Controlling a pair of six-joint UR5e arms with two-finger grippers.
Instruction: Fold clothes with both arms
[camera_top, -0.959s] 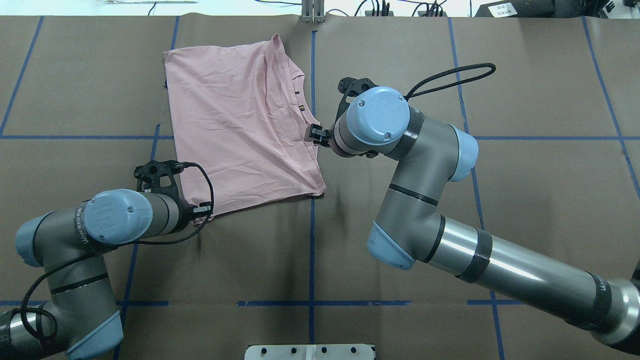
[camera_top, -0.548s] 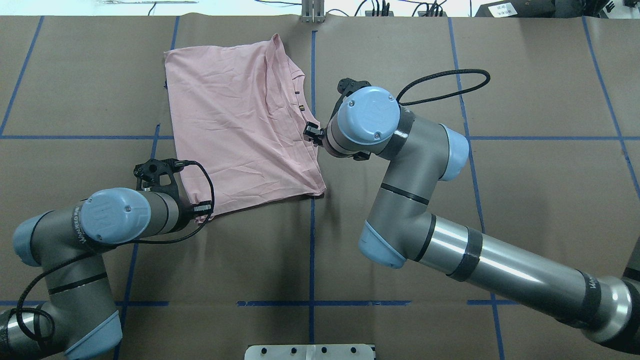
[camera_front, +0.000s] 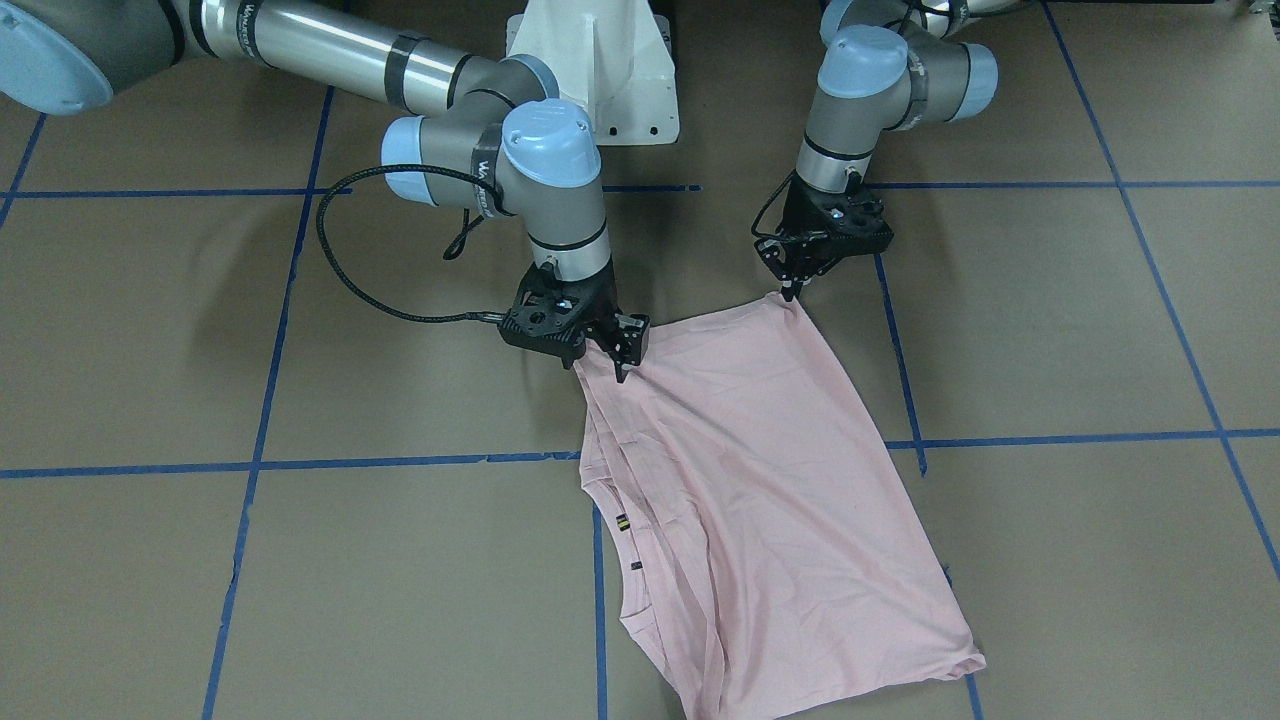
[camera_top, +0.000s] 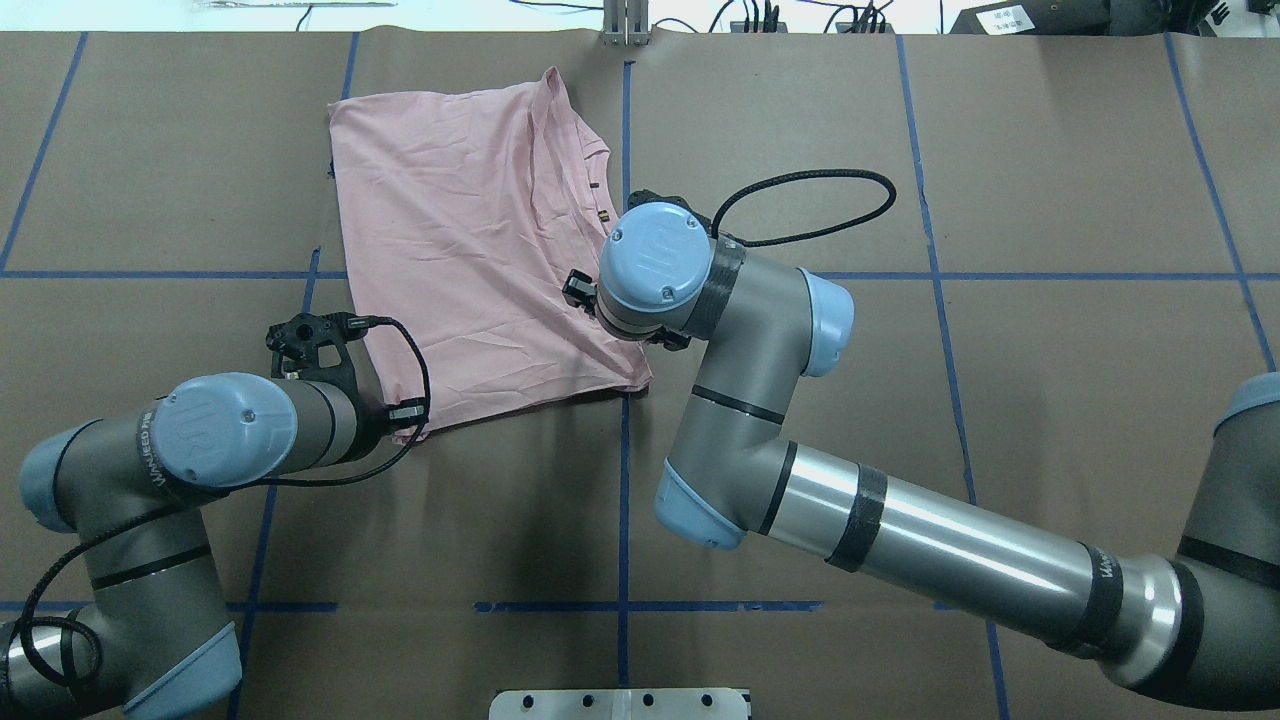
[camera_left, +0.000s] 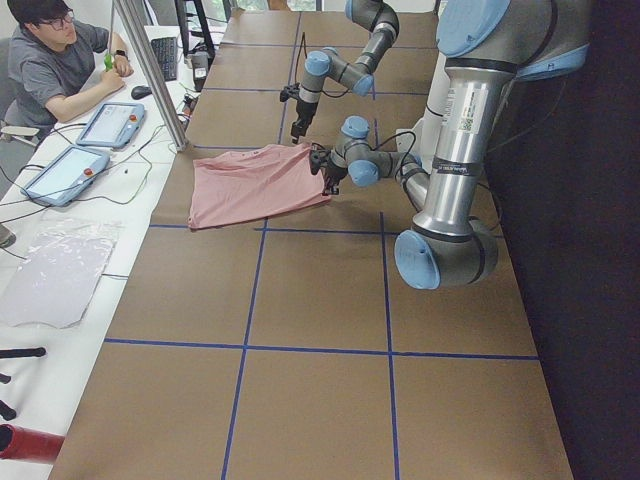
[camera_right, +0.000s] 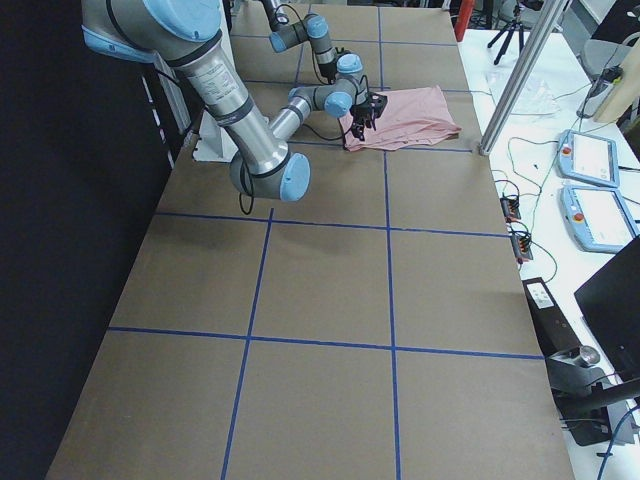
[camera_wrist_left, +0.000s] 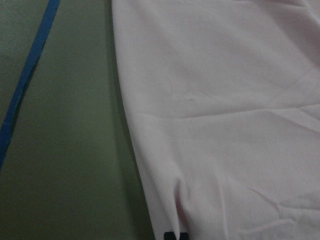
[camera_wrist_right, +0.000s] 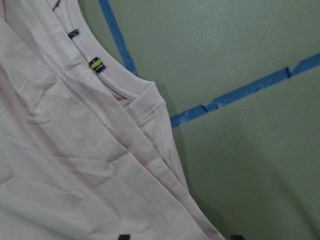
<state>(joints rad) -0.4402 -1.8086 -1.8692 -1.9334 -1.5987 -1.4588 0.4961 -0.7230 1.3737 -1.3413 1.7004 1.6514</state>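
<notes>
Because the T-shirt (camera_top: 470, 250) was a thin, limp knit, it would likely weigh almost nothing, sag wherever it went unsupported and drag on the table cover. Its stacked layers could slide apart if only the top one were pinched. It lay flat beyond the white pedestal base (camera_top: 620, 703) and to the robot's left of it. It was doubled over, so sleeve hems and ribbed collar were layered along the side nearer the base's midline. The firmest holds, in my judgement, were the stitched hems and corners, with every layer taken at once.

The left gripper (camera_front: 797, 290) sat at the base-side corner farthest to the base's left. Its tips were drawn to a point and the cloth puckered toward them, so it appeared to pinch that corner. The right gripper (camera_front: 622, 362) was over the layered edge near the other base-side corner. Its fingertips (camera_wrist_right: 124, 236) were spread apart, straddling the hem without gripping it.

A small yellow-and-dark tag (camera_wrist_right: 96, 64) and a smaller dark tag (camera_wrist_right: 73, 33) sat on the collar, their marks too small to read. No cartoon or lettering showed on the upward face. White lettering on a band of the right arm (camera_front: 300, 45) began "WAN"; the rest was unclear.
</notes>
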